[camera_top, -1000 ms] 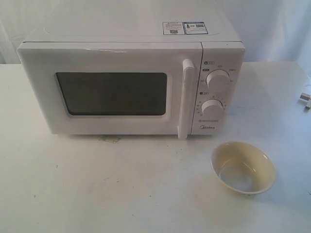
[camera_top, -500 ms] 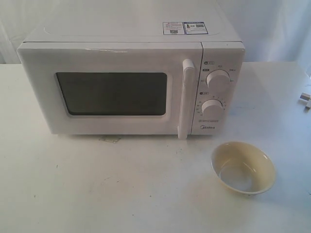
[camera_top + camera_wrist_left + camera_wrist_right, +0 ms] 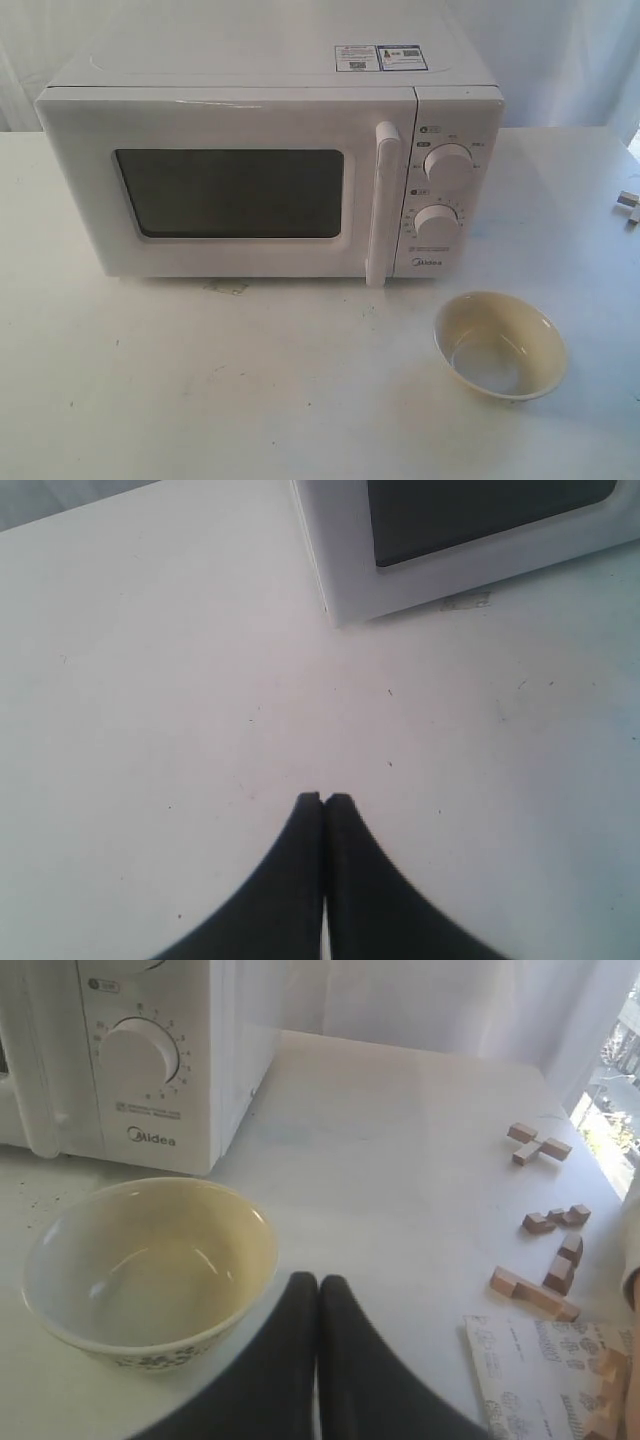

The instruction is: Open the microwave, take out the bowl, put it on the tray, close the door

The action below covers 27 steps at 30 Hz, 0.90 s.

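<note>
- Microwave (image 3: 270, 170), white and boxy, stands at the back of the pale desk (image 3: 200, 400), with two small stickers (image 3: 380, 57) on its top.
- Its door (image 3: 75, 190) is shut flush with the front. The rectangular window (image 3: 230, 193) is too dark to see through, and the vertical white bar handle (image 3: 382, 205) runs down the door's right edge.
- Two round white dials (image 3: 447, 165) sit one above the other on the panel to the right of the handle, with the Midea name below them.
- The bowl (image 3: 500, 345), glossy and cream-coloured, stands upright on the desk in front of the dial panel. It is outside the microwave and apart from its front, and a faint patterned band runs round its outer wall near the base.
- The left pincer (image 3: 323, 798) is clenched, its two dark fingertips pressed together with nothing between them. It hangs over bare desk, near the microwave's lower front corner on the window side.
- The right pincer (image 3: 318, 1280) is clenched too and grasps nothing. The bowl lies just beside its tips in the right wrist view; whether they touch cannot be told.
- Small wooden blocks (image 3: 540, 1143) lie scattered on the desk on the far side of that pincer from the bowl, beside a printed sheet (image 3: 530, 1370).
- A small cluster of these wooden blocks lies at the desk's right edge.
</note>
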Each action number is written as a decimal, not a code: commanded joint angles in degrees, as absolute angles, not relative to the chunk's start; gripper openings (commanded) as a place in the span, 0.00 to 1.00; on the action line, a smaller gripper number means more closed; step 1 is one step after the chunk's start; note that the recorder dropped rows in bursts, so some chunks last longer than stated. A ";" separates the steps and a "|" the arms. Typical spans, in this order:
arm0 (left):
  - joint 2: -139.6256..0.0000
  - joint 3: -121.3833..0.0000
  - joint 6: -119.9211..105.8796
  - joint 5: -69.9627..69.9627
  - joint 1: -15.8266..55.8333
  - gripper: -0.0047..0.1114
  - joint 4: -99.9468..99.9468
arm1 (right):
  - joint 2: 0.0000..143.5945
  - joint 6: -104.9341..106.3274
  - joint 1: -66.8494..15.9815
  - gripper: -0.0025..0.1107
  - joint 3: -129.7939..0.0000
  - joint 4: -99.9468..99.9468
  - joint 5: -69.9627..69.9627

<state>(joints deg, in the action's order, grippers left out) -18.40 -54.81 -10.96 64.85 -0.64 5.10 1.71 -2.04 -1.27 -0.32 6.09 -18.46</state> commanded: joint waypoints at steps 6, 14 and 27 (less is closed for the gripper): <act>-18.01 -54.64 -10.42 68.57 -0.52 0.04 5.49 | 0.00 -0.30 0.56 0.02 0.00 6.17 -19.73; -18.01 -54.64 -10.42 68.57 -0.52 0.04 5.49 | 0.00 -0.33 0.56 0.02 0.00 6.17 -19.87; -18.01 -54.64 -10.42 68.57 -0.52 0.04 5.49 | 0.00 -0.43 0.56 0.02 0.00 5.28 -19.87</act>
<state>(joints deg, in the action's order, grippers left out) -18.40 -54.81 -10.96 64.85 -0.64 5.10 0.34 -0.57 0.09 -0.32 5.21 -19.78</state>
